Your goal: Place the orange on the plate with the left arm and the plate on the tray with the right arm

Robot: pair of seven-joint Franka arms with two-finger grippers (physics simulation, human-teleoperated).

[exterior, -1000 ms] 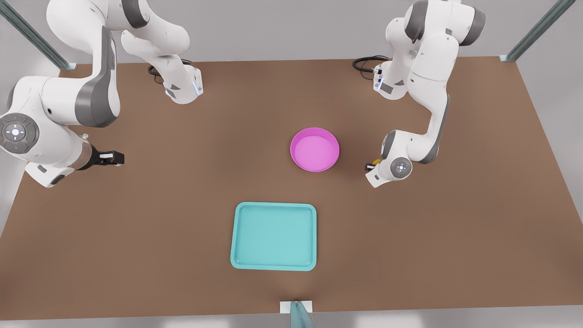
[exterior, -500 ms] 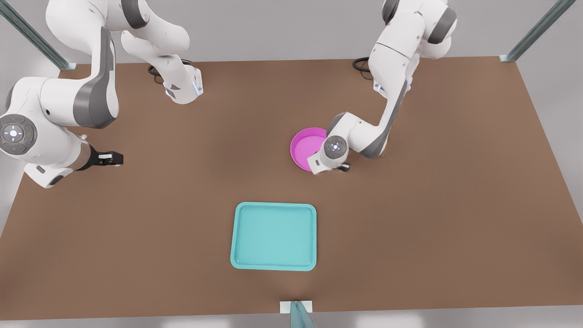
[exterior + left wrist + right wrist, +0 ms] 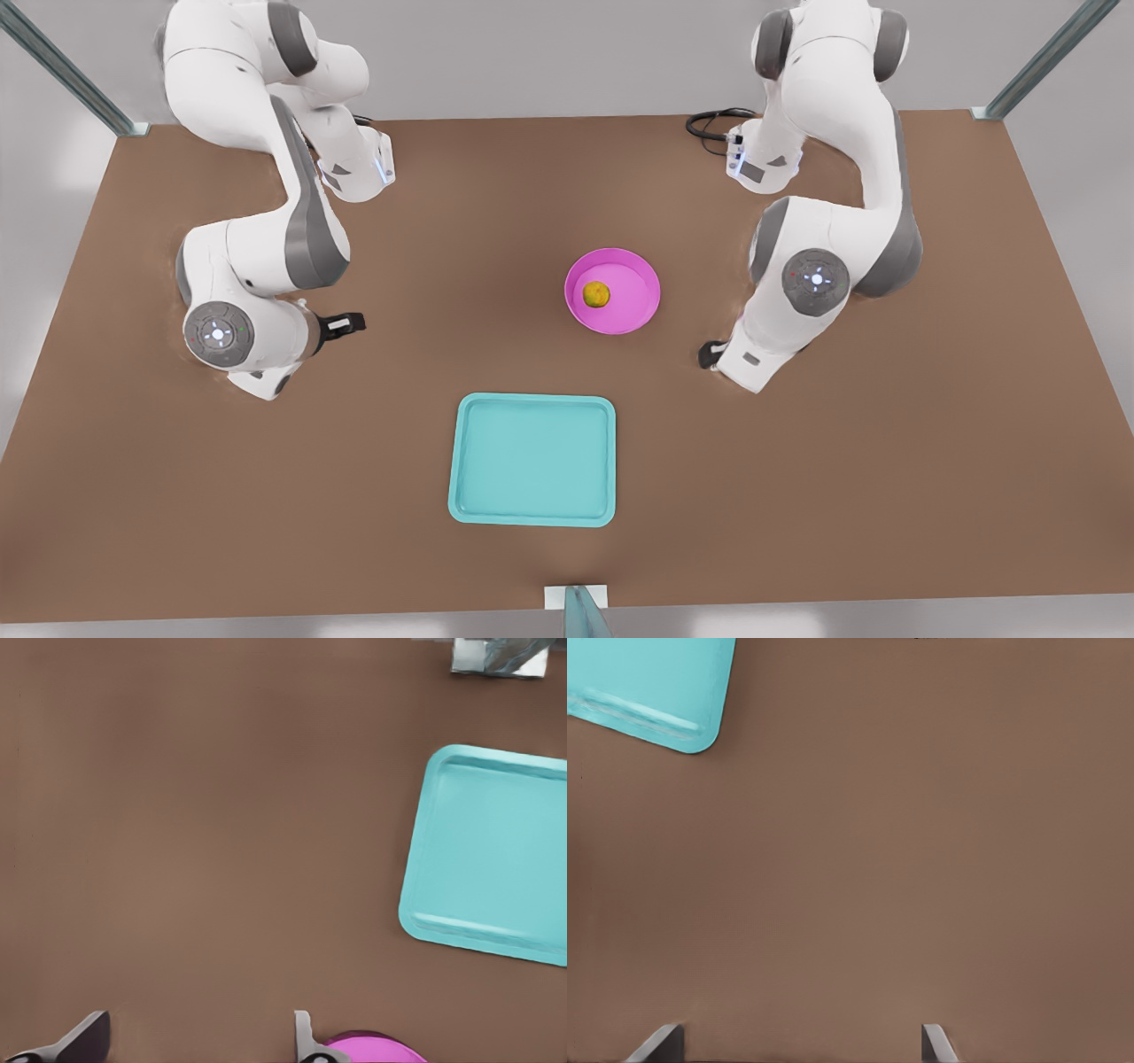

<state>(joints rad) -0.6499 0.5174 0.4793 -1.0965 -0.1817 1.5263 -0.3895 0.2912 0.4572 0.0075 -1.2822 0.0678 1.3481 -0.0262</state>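
orange [image 3: 596, 293]: I see it sitting inside the plate, a bit toward 9 o'clock of the dish centre, free of both grippers.
plate [image 3: 613, 291]: on the brown table [image 3: 797, 496], mid-scene, at 1 o'clock from the tray with bare table between them.
tray [image 3: 533, 460]: flat on the table near the front edge, nothing in it.
left gripper [image 3: 197, 1038]: fingers spread wide, nothing between them; it's on the arm at the front view's right, at roughly 4 o'clock from the plate, close by but apart. Its wrist view catches the plate rim beside one fingertip [image 3: 306, 1041].
right gripper [image 3: 799, 1041]: fingers apart, over bare table; on the arm at the front view's left, well off at 9 o'clock from the plate. From the front view I only make out a dark tip, so I read the spread from the wrist view.
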